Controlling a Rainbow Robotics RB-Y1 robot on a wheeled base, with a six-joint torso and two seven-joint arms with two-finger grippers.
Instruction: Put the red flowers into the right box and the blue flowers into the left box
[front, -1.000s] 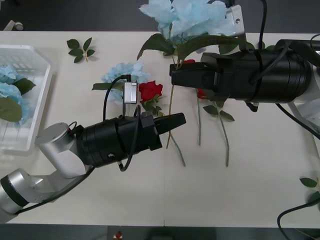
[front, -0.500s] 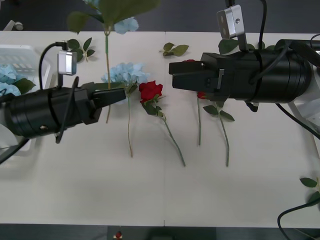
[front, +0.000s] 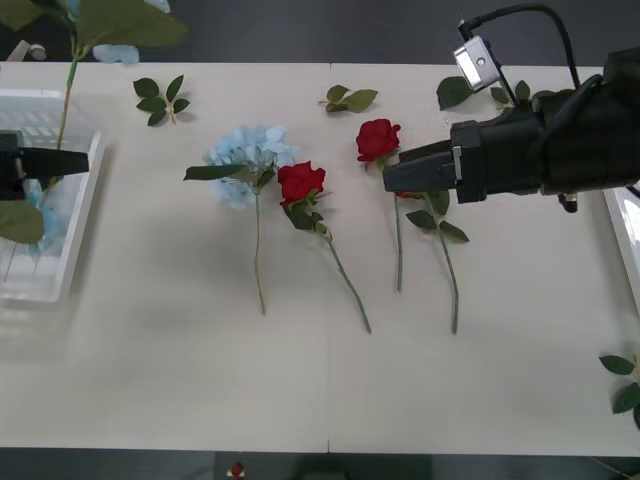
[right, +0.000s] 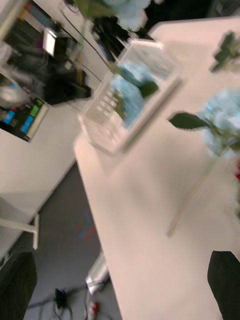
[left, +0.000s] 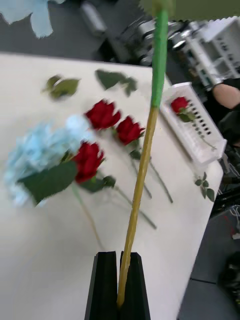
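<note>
A: Where is the left claw (front: 82, 160) sitting?

B: From the front it is hanging over the left box (front: 82, 215), the slotted white basket at the counter's (front: 300, 380) left edge. Its fingers are pinching shut on the stem of a blue flower (front: 95, 25), whose leaves and pale head are rising past the far edge of the counter.

A: Is the wrist camera adding anything?

B: Yes. The left wrist view is showing the grip close up: the two black fingers (left: 134, 285) are closing on the yellow-green stem (left: 142, 170), right at its lower end. Behind the stem it is also showing the right box (left: 192, 132), a white tray with one red flower (left: 179, 104) lying inside, which the front view is cutting down to a pale rim (front: 628, 235).

A: And the right claw (front: 385, 178)?

B: It is hovering over the middle of the counter, just beside the red flowers (front: 378, 139), holding nothing. From the front I cannot tell how far apart its fingers are standing; the right wrist view is settling that, with its fingers (right: 226, 282) spread wide apart.

A: What is lying loose?

B: Three red flowers are lying mid-counter, one of them (front: 301, 183) touching a blue flower (front: 245, 160) lying flat to its left. The right wrist view is looking across at the left box (right: 131, 95) and showing blue heads already lying inside. Loose leaf sprigs (front: 160, 98) are lying along the far side.
</note>
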